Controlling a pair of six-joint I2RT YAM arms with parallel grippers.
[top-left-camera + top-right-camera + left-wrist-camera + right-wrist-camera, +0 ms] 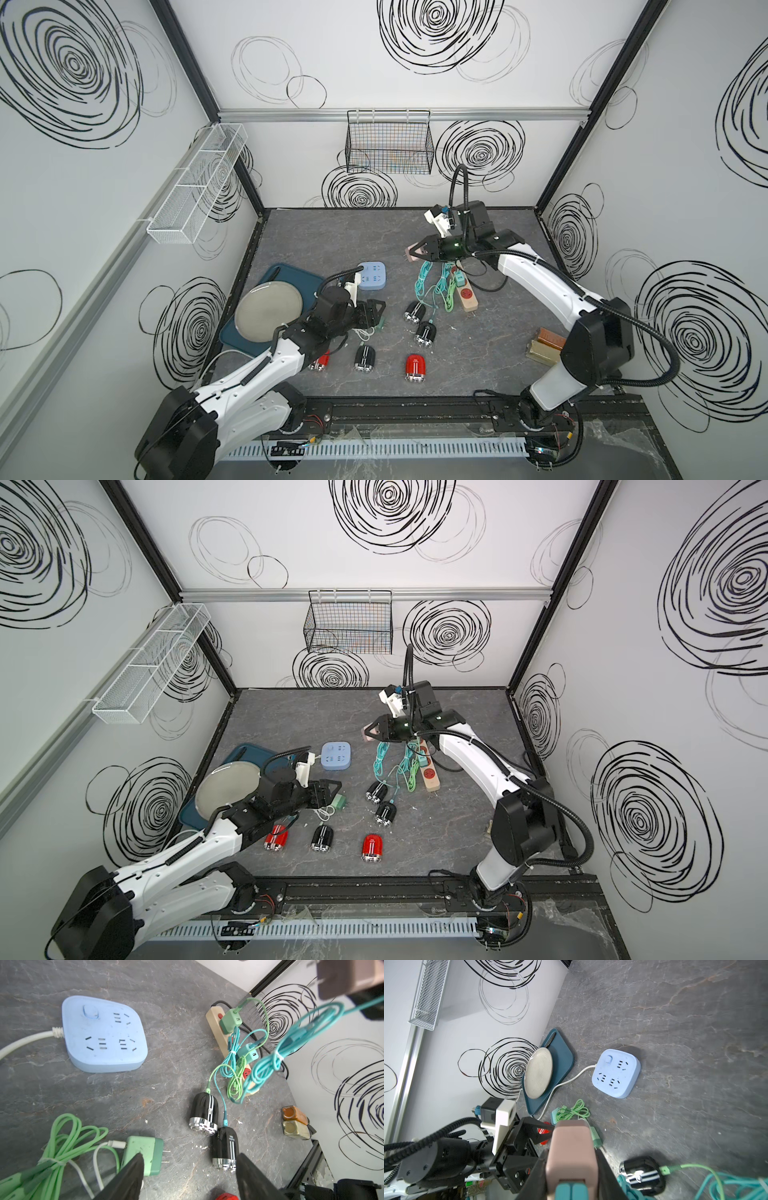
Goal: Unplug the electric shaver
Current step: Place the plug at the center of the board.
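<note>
1. Five electric shavers on the table (332, 232): three black, two red. Also two power strips, four adapters, two grippers.
2. Two black ones with cables in, just right of centre in both top views, lying just beside each other: black shaver with the green cable (204, 1112) and black shaver with the teal cable (225, 1151). Glossy black bodies, white stripes down the back, chrome heads. Cable plugs sit in the ends opposite the heads.
3. Lower in the frame: third black shaver (365, 358), red shaver (416, 368), and second red shaver (276, 836) partly under the left arm.
4. Beige power strip (469, 303) to the upper right of the cabled pair, carrying green adapter (229, 1020) and teal adapter (248, 1052). Loops of green and teal cable lie heaped between strip and shavers.
5. Right gripper (415, 252) up off the table by the strip's upper end, pinching pink adapter (572, 1153), prongs clear of any socket. Teal cable bundle (291, 1043) hangs from it left of the strip.
6. Left gripper (190, 1159) spread wide, gripping nothing, low over loose green adapter (143, 1151) and green coil (62, 1147), left of the cabled pair.
7. Blue power strip (104, 1034) above the left gripper. Tray (286, 274) with plate (268, 309) at left, two small blocks (546, 347) at right. White basket (195, 187) and black basket (388, 141) on the walls.
</note>
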